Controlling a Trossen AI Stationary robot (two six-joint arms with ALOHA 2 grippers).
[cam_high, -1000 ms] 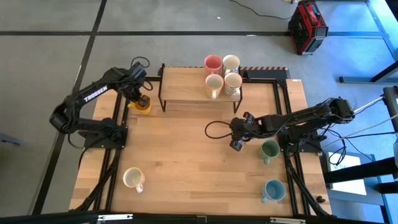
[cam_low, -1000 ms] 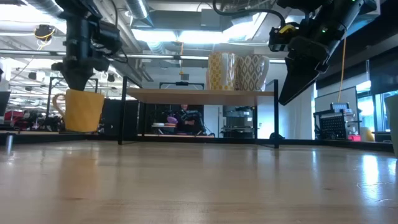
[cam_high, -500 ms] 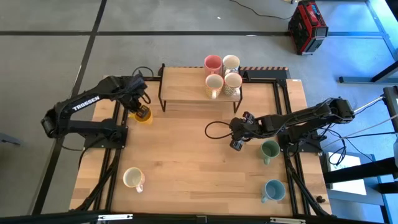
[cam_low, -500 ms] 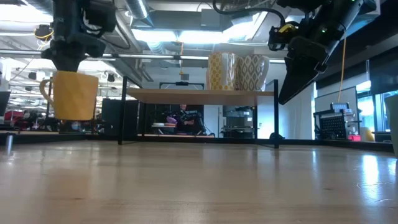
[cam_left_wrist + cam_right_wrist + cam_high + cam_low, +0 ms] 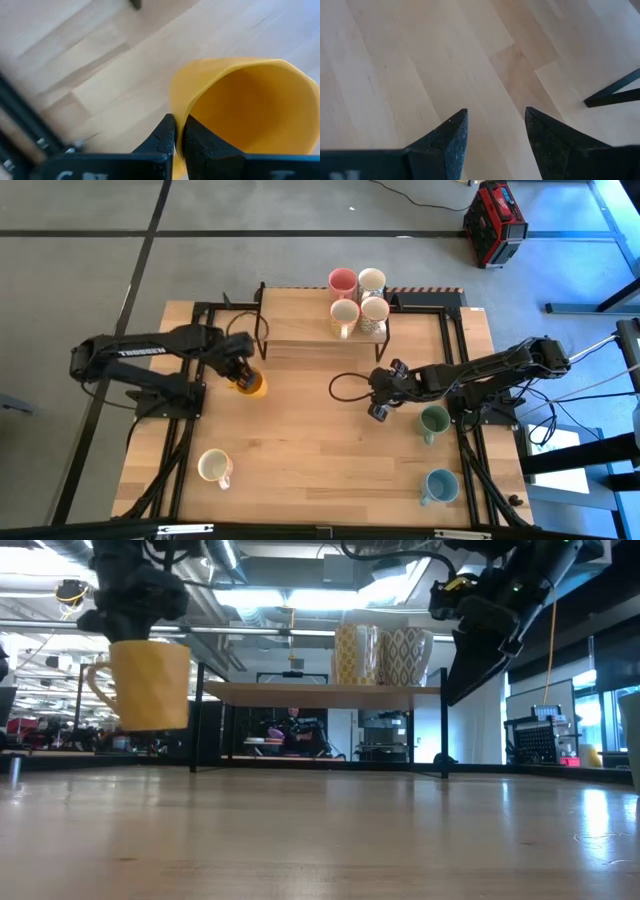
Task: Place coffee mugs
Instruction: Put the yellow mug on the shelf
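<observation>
My left gripper [image 5: 240, 372] is shut on the orange-yellow mug [image 5: 252, 384] and carries it above the table, just in front of the raised wooden shelf's left end [image 5: 262, 340]. In the low view the mug [image 5: 150, 685] hangs upright in the air. My right gripper [image 5: 378, 410] hovers open over bare wood right of the table's middle, touching nothing [image 5: 496, 115]. Pink [image 5: 342, 281], white [image 5: 372, 279], cream [image 5: 344, 315] and patterned [image 5: 375, 312] mugs stand on the shelf. Green [image 5: 434, 421], light blue [image 5: 440, 485] and cream [image 5: 214, 467] mugs stand on the table. My left gripper pinches the orange-yellow mug's wall at the rim [image 5: 176, 107], one finger inside the mug [image 5: 197, 137] and one outside [image 5: 162, 137]. The fingers come from above, pointing down. The mug is lifted clear of the table, upright, its handle [image 5: 98, 690] toward the table's left edge.
The shelf [image 5: 300, 320] stands on thin black legs at the table's far side, with bare board left of its mugs. A black cable loop [image 5: 345, 388] lies by the right gripper. Open wood spreads across the table's middle [image 5: 300, 440].
My left gripper, shut on the orange-yellow mug throughout, has carried it from beside the shelf's left end at the table's left edge toward the table's middle and near side, and somewhat higher.
</observation>
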